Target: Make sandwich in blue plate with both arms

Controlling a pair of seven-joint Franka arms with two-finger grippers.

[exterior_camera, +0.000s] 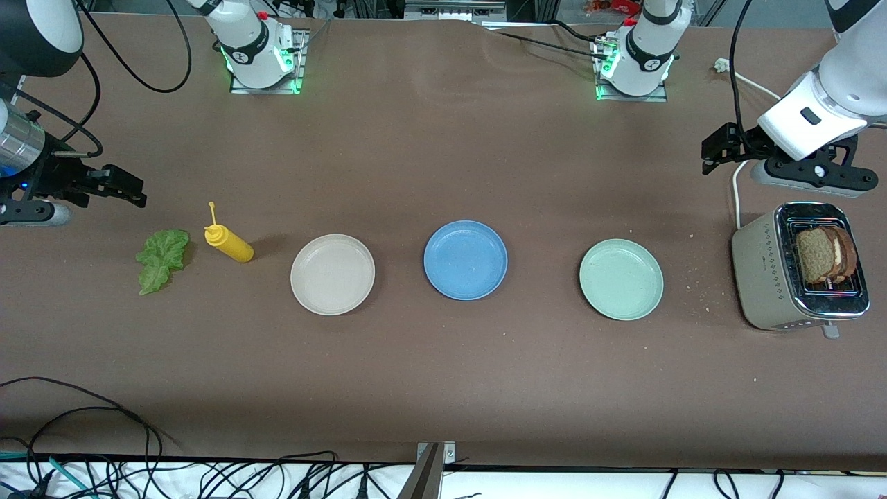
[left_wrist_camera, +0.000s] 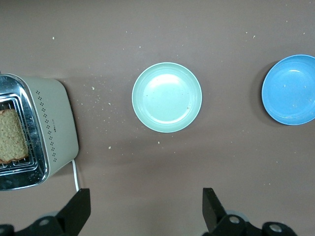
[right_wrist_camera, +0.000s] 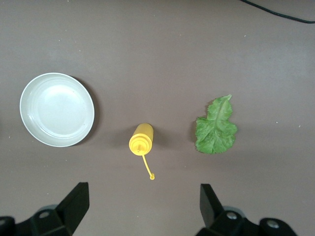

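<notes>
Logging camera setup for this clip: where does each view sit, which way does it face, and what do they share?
Front: high across the table, facing both arm bases; shows three plates, toaster, lettuce, both arms.
Left wrist: looks down past the open left tool at toaster, green plate, blue plate.
Right wrist: looks down past the open right tool at beige plate, bottle, lettuce.
Shared: front covers everything; the wrist views share nothing.
</notes>
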